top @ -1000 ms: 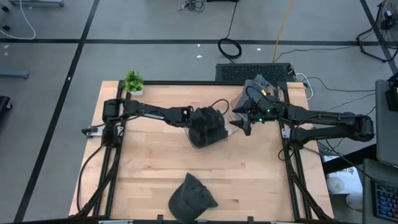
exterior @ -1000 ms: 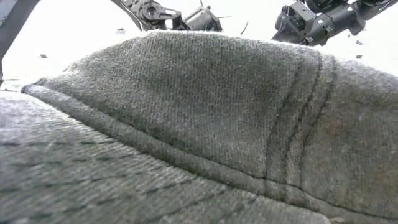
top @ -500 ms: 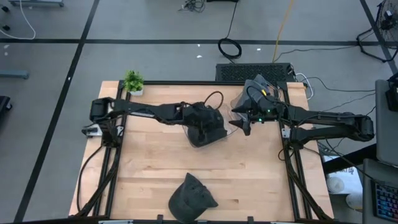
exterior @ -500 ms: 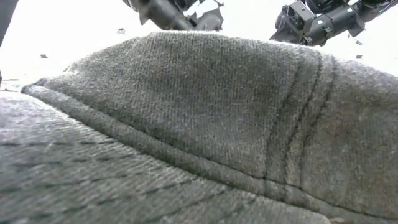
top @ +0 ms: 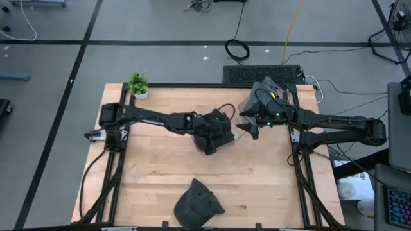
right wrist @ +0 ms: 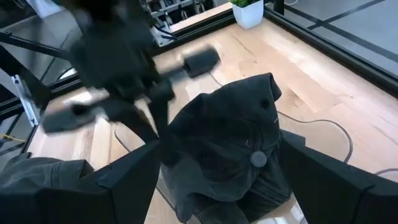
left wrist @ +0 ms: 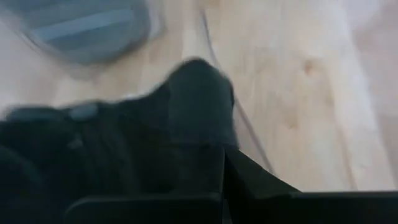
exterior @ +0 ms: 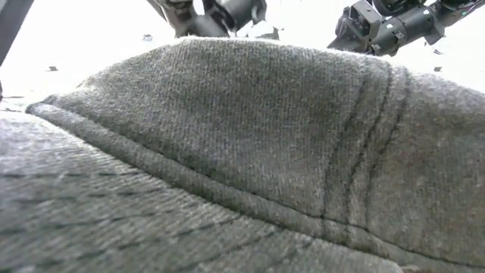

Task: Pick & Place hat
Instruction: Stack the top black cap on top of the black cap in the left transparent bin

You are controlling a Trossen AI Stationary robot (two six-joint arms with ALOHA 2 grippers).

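A dark hat (top: 218, 131) sits mid-table, bunched up, with its top button (right wrist: 258, 159) facing the right wrist camera. My left gripper (top: 204, 128) reaches in from the table's left and is shut on the hat; the cloth (left wrist: 155, 124) fills its wrist view. My right gripper (top: 252, 131) waits open just right of the hat, with its fingers (right wrist: 127, 180) wide apart and short of it. A second, grey hat (top: 196, 205) lies flat at the near edge and fills the low view (exterior: 227, 152). My left gripper holds the dark hat by its left side (right wrist: 160, 134), pinching bunched cloth between its two fingers. It comes from the table's left, slanting down. The hat stands crumpled and tall beside the fingers. I cannot tell whether its underside is off the table.
A small potted plant (top: 137, 83) stands at the far left corner. A clear plastic piece (top: 246, 114) lies behind the right gripper. A thin cable (right wrist: 311, 124) runs over the wood beyond the hat. There is bare wood between the two hats and to the near left.
My left gripper has risen a little, keeping hold of the dark hat, and its arm has swung slightly. The hat is about as wide and bunched as before. The right arm and the grey hat have stayed put.
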